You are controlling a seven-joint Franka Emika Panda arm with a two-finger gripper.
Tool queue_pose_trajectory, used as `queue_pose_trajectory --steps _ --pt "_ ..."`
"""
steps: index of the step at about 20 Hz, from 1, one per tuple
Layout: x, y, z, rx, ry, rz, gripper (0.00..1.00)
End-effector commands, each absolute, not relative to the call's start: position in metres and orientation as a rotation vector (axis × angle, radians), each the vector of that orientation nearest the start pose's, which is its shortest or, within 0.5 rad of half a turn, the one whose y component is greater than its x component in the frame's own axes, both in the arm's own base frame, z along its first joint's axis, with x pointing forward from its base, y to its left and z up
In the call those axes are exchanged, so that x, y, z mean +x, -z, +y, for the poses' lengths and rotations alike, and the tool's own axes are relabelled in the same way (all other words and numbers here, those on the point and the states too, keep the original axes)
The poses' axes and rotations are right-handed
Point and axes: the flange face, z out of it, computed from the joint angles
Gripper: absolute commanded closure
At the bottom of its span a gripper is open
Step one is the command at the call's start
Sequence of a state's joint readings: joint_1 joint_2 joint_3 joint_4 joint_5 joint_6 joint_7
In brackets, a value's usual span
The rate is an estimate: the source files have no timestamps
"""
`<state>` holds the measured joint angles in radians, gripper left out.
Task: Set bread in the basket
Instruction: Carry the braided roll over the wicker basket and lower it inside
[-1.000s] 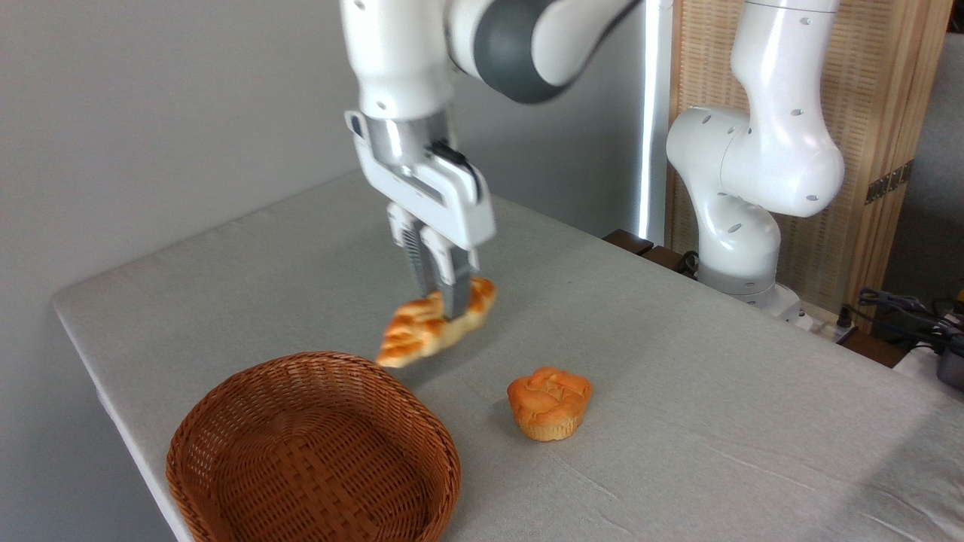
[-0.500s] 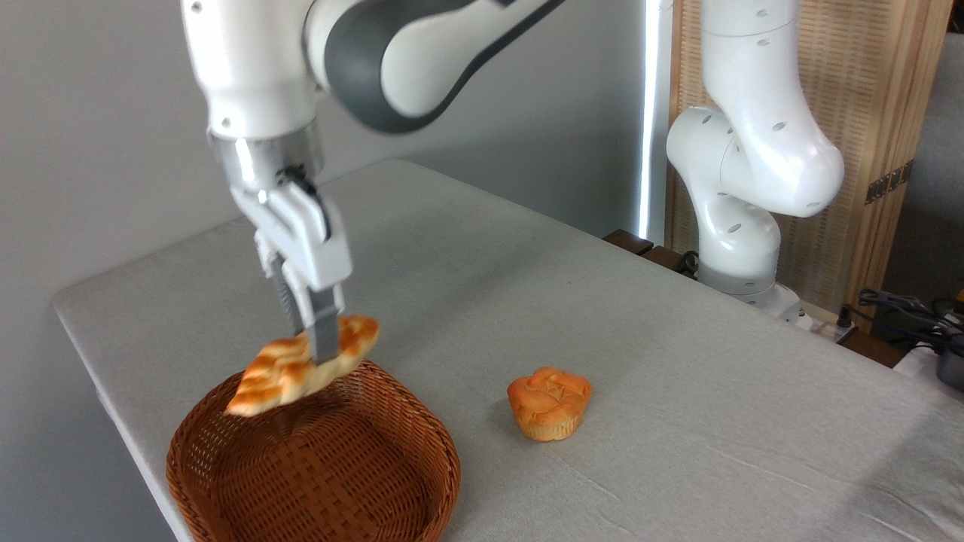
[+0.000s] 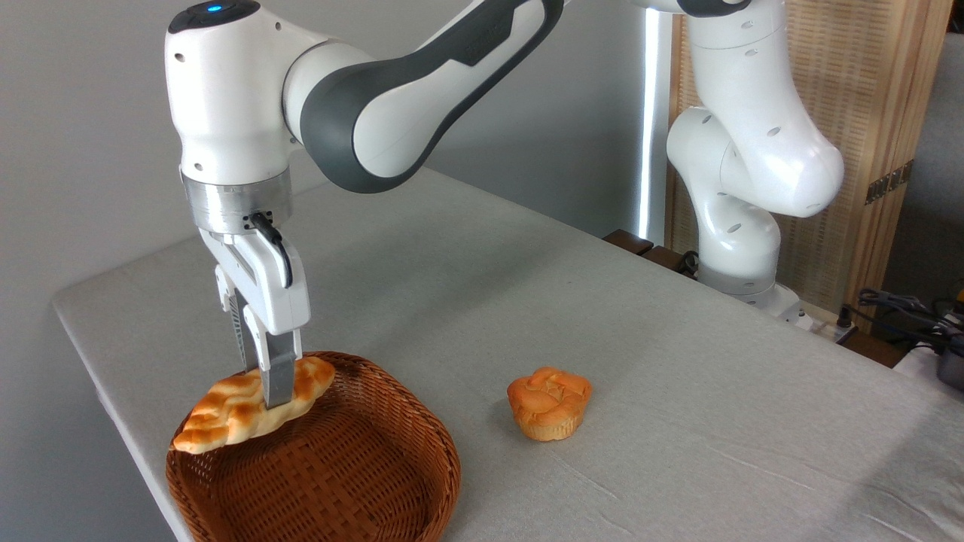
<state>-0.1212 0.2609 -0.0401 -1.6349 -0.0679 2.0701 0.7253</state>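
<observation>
The bread, a golden braided loaf with pointed ends, hangs tilted with its left tip lowest, over the back left part of the basket. My gripper points straight down and is opening at the bread's middle. The basket is a reddish-brown woven bowl at the table's front left corner, and its inside holds nothing. The loaf's left tip reaches out to about the basket's left rim.
A round orange muffin-shaped bun sits on the grey tablecloth to the right of the basket. The arm's white base stands at the back right. The table's left edge runs close beside the basket.
My gripper has carried the bread from above the table behind the basket leftwards and towards the front, so it now hangs over the basket's back left part.
</observation>
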Motion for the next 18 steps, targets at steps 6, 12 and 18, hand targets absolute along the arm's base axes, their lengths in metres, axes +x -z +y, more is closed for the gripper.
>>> queue_pose_trajectory --steps 6,12,18 --pt "0.6501 -0.4717 -0.1174 -2.839 0.272 1.363 0.00" --pt "0.6507 -0.4776 -0.1146 -2.842 0.285 1.347 0.00" --pt "0.6487 -0.4795 -0.1208 -2.914 0.278 1.245 0.00"
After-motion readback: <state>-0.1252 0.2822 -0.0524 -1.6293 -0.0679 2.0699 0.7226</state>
